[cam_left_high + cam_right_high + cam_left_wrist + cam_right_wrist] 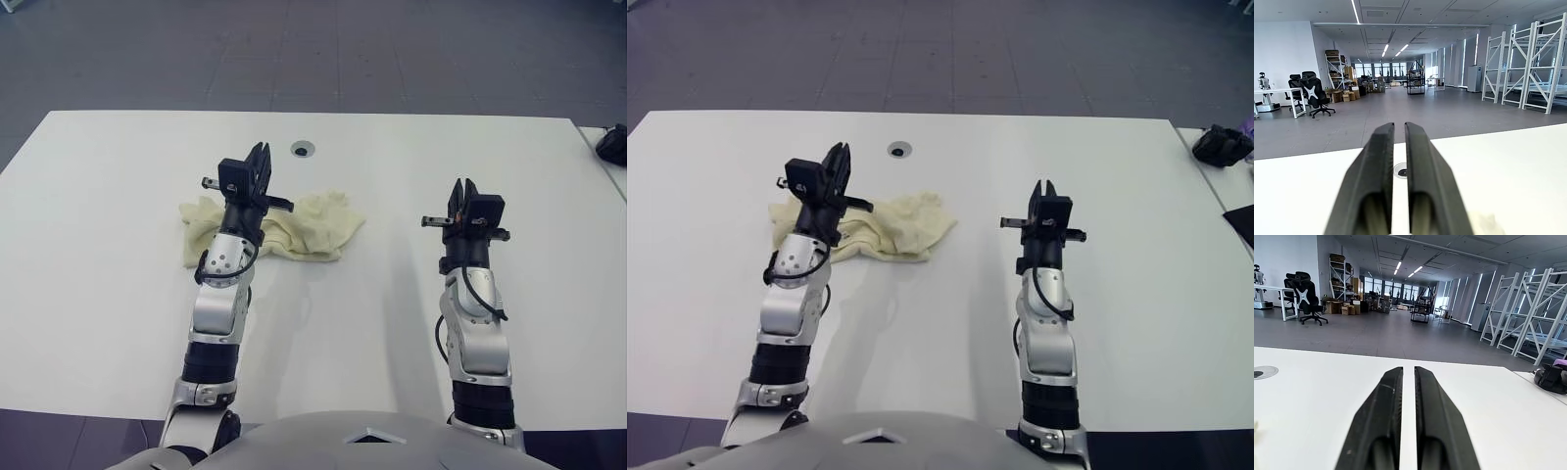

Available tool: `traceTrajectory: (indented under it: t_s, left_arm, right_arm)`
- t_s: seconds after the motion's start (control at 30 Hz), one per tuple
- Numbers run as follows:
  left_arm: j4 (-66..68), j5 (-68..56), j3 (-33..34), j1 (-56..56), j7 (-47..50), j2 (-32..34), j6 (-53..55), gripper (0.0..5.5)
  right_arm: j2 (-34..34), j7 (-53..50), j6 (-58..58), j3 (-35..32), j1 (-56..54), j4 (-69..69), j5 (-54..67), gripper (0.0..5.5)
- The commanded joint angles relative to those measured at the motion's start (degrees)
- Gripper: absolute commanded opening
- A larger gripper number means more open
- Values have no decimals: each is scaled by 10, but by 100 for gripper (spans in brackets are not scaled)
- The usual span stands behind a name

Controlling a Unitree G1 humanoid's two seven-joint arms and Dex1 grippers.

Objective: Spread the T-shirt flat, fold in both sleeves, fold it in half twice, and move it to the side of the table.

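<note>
A pale yellow T-shirt (309, 227) lies crumpled in a heap on the white table (118, 196), left of centre. My left gripper (261, 155) is held above the heap's middle, fingers pointing away from me and shut with nothing between them. A bit of the shirt (1484, 223) shows beside the left fingers (1376, 166). My right gripper (462, 186) hovers over bare table to the right of the shirt, apart from it. It is also shut and holds nothing, as its close-set fingers (1430, 406) show in the right wrist view.
A round cable grommet (303, 149) sits in the table just beyond the shirt. A black object (1221, 145) rests on a neighbouring surface at the far right. Bare table stretches to the left, the right and in front of the shirt.
</note>
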Motion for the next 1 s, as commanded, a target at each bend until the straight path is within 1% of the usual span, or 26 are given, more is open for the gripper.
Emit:
traceTrajectory:
  t_s: [0.03,0.07,0.13,0.17,0.2,0.23,0.27,0.3,0.33,0.37,0.4,0.43,0.47,0.5,0.53,0.6,0.63,0.67,0.7,0.77,0.83,0.87,0.9,0.93,0.97,1.0]
  left_arm:
    - [-4,-2,-3,6,-1,-5,-6,0]
    - [-4,-2,-2,6,-1,-5,-6,0]
    - [-4,-1,-2,6,-1,-5,-1,0]
    - [-4,4,-2,5,2,-4,7,21]
    - [-4,6,1,5,6,-4,10,35]
    - [-4,4,3,3,4,-2,9,47]
    - [-4,2,4,0,2,-1,4,31]
    - [-5,1,6,-2,4,-1,5,28]
    - [-5,1,10,-4,7,-2,5,7]
    - [-5,2,12,-6,10,-3,6,1]
    - [-6,4,13,-5,15,-5,7,0]
    - [-8,9,12,-3,20,-8,11,21]
    - [-10,10,11,3,24,-12,11,29]
    - [-11,10,9,7,26,-15,8,7]
    - [-12,10,7,11,28,-18,2,10]
    - [-19,12,3,20,30,-20,4,2]
    - [-19,16,1,21,33,-19,12,22]
    - [-18,21,3,23,39,-17,14,36]
    - [-16,21,4,22,38,-15,8,14]
    - [-18,19,9,19,39,-13,4,6]
    - [-18,22,13,16,47,-13,6,0]
    - [-17,26,15,16,51,-12,15,19]
    - [-16,23,17,18,51,-11,14,29]
    - [-17,23,18,20,51,-11,7,10]
    - [-20,25,18,21,51,-9,4,2]
    - [-23,28,19,22,55,-8,1,0]
  right_arm:
    - [4,1,9,-4,-5,6,10,2]
    - [4,0,14,-7,-7,7,10,2]
    - [5,-1,27,-10,-12,9,12,33]
    - [3,-4,29,-11,-13,10,8,53]
    - [-3,-1,19,-8,-16,11,4,32]
    - [-8,0,10,-5,-19,15,-1,27]
    - [-7,0,10,-6,-21,18,2,7]
    - [-6,0,18,-7,-26,23,5,0]
    - [-6,1,24,-7,-34,33,6,19]
    - [-11,8,14,-4,-40,37,7,4]
    - [-15,16,4,1,-45,41,8,0]
    - [-17,21,6,1,-49,42,9,0]
    - [-18,22,18,-1,-51,41,11,0]
    - [-19,25,22,-4,-53,43,15,16]
    - [-21,27,15,-5,-51,42,14,0]
    - [-29,38,14,0,-50,39,13,0]
    - [-29,39,26,0,-49,37,11,0]
    - [-29,43,25,1,-51,38,16,20]
    - [-31,48,14,4,-51,38,17,0]
    - [-36,58,10,15,-52,32,12,0]
    - [-36,53,13,17,-50,31,3,29]
    - [-40,59,0,23,-50,32,1,10]
    - [-38,54,-5,24,-50,33,-3,5]
    - [-34,47,-5,21,-49,34,-3,0]
    - [-33,49,-5,22,-49,38,0,21]
    - [-32,56,-16,24,-47,41,7,11]
